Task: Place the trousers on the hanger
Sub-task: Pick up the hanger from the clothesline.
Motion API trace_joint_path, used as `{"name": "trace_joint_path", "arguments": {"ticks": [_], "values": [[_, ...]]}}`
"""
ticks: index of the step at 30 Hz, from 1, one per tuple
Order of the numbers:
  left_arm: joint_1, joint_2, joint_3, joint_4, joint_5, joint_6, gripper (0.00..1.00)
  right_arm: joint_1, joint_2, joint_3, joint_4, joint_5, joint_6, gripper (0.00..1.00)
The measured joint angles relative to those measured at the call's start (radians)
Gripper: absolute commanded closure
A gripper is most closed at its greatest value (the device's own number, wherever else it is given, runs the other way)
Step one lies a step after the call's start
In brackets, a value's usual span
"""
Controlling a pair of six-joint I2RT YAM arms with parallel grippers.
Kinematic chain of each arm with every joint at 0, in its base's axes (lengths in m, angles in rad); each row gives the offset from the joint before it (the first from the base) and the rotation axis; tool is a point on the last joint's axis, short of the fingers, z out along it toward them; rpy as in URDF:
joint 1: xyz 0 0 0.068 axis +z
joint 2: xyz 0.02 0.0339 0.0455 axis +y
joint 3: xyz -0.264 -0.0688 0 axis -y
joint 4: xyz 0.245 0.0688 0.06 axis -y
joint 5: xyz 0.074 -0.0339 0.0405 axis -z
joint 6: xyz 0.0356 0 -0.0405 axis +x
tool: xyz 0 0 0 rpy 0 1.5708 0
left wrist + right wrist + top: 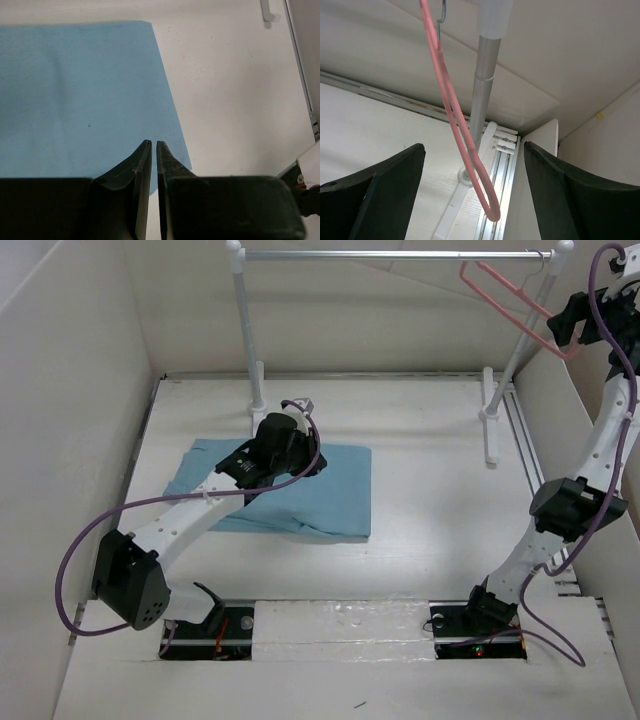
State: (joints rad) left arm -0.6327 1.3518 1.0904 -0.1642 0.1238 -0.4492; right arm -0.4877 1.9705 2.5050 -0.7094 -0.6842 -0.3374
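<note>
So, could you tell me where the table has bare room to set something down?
Bare table lies between the trousers and the rail's right post, and in the strip nearer the arm bases. Crowded: the left gripper over the trousers, and the right gripper open around the hanger.

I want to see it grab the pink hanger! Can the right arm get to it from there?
Probably yes. The right arm has its jaws wide open, with the hanger dangling right between them and nothing blocking the gap. The hanger is hooked on the rail.
</note>
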Motion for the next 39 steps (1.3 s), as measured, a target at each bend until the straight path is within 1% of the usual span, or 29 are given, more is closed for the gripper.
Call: {"name": "trace_joint_path", "arguments": {"ticks": [9,14,16,18,19,20,21,22,24,25,28,31,33,34,35,36,38,39], "values": [[0.0,-0.002,0.0,0.002,0.008,0.011,0.94,-0.021,0.026,-0.013,0.029,-0.116,0.034,0.17],[0.0,-0.001,0.0,0.002,0.007,0.014,0.94,-0.02,0.061,-0.033,0.029,-0.147,0.047,0.22],[0.0,0.0,0.0,0.001,0.007,0.015,0.94,-0.02,0.071,-0.04,0.029,-0.16,0.05,0.3],[0.0,0.003,0.0,0.001,0.006,0.015,0.94,-0.02,0.075,-0.047,0.029,-0.175,0.053,0.33],[0.0,0.005,0.0,0.0,0.005,0.015,0.94,-0.02,0.076,-0.049,0.029,-0.19,0.056,0.51],[0.0,0.006,0.0,0.0,0.004,0.015,0.94,-0.017,0.075,-0.051,0.029,-0.191,0.057,0.51],[0.0,0.008,0.0,0.0,0.003,0.015,0.93,-0.016,0.075,-0.053,0.033,-0.194,0.063,0.55],[0.0,0.009,0.0,-0.001,0.003,0.015,0.94,-0.014,0.072,-0.059,0.038,-0.199,0.058,0.64],[0.0,0.009,0.0,-0.002,0.003,0.015,0.94,-0.008,0.058,-0.093,0.049,-0.203,0.06,0.73],[0.0,0.009,0.0,-0.002,0.003,0.015,0.94,-0.006,0.049,-0.115,0.058,-0.203,0.064,0.8],[0.0,0.009,0.0,-0.002,0.003,0.014,0.94,0.008,0.016,-0.184,0.071,-0.196,0.063,0.86],[0.0,0.009,0.0,-0.002,0.003,0.014,0.93,0.029,-0.024,-0.248,0.078,-0.172,0.047,1.0],[0.0,0.009,0.0,-0.002,0.003,0.014,0.91,0.049,-0.051,-0.279,0.082,-0.149,0.031,1.0],[0.0,0.009,0.0,-0.002,0.003,0.014,0.88,0.065,-0.071,-0.3,0.087,-0.129,0.023,1.0],[0.0,0.009,0.002,-0.004,0.003,0.014,0.81,0.082,-0.092,-0.322,0.094,-0.109,0.018,1.0],[0.0,0.01,0.006,-0.008,0.003,0.014,0.77,0.102,-0.115,-0.343,0.098,-0.086,0.013,1.0],[0.0,0.014,0.025,-0.021,0.003,0.01,0.71,0.151,-0.154,-0.363,0.097,-0.027,0.006,1.0],[0.0,0.018,0.04,-0.027,0.004,0.008,0.7,0.176,-0.171,-0.365,0.098,0.002,0.002,1.0]]}}
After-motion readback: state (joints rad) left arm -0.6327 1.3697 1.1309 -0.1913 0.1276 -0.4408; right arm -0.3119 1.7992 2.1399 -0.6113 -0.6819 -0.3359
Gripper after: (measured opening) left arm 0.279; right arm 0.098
